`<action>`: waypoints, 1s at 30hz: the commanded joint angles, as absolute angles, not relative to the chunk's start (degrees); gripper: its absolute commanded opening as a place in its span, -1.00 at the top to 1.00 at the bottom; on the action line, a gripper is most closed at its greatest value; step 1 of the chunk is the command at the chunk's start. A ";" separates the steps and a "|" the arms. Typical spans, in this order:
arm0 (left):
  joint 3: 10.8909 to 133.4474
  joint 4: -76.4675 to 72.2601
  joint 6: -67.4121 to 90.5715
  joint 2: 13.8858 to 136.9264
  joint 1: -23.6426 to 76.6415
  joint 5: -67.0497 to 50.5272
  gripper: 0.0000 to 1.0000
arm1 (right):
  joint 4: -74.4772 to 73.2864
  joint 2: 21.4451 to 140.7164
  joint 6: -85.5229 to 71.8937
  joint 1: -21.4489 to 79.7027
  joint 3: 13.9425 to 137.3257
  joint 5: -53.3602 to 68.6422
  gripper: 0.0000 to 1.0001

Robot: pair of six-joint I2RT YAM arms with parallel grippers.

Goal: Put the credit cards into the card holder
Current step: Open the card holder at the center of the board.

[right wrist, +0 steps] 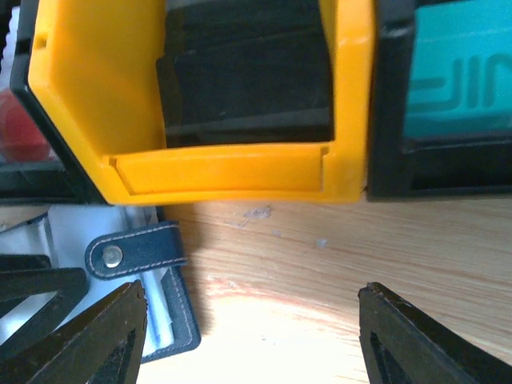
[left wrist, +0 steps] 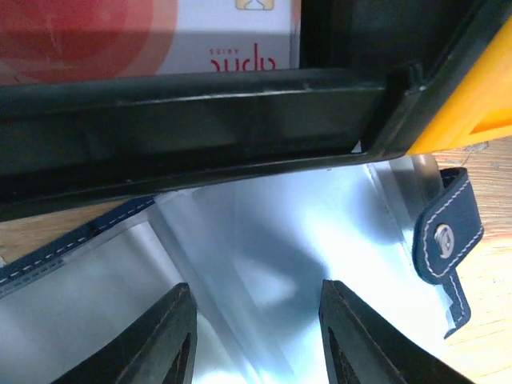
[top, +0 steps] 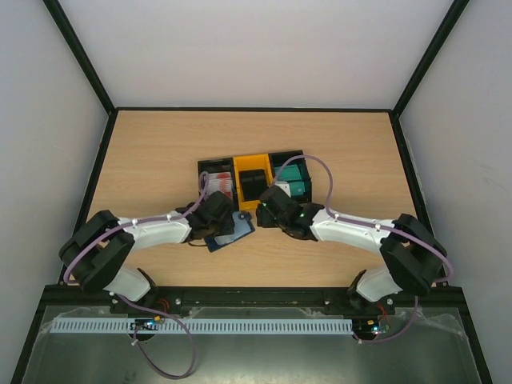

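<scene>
Now left gripper [left wrist: 254, 298], right gripper [right wrist: 252, 292] spread; unfolded card holder [left wrist: 264, 228] against black bin [left wrist: 200, 120], near yellow bin [right wrist: 224, 172].

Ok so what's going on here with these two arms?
The card holder lies open on the table in front of the bins, and the left gripper hovers open just over its inside. The right gripper is open above the table before the yellow bin. Neither holds a card; the white-and-red cards, black cards and teal cards sit in their bins.
</scene>
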State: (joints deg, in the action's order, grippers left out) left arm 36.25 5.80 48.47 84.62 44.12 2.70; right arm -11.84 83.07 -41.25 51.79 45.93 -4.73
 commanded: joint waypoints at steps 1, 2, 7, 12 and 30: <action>36.47 9.15 44.01 87.59 46.38 3.68 0.10 | -8.14 84.28 -41.15 51.51 44.69 -0.97 -0.39; 36.63 9.02 42.56 88.05 46.74 3.09 0.11 | -8.09 84.29 -41.30 51.44 44.40 -0.86 -0.39; 37.75 7.76 35.20 88.94 48.80 0.13 0.25 | -7.48 83.93 -42.96 51.19 41.79 -0.43 -0.35; 38.38 5.69 31.79 88.67 48.87 -4.10 0.34 | -6.19 80.63 -47.13 50.58 37.88 -1.48 -0.30; 36.20 6.36 36.04 84.79 48.40 -2.18 0.04 | -1.25 92.91 -32.47 48.86 45.05 10.06 -0.24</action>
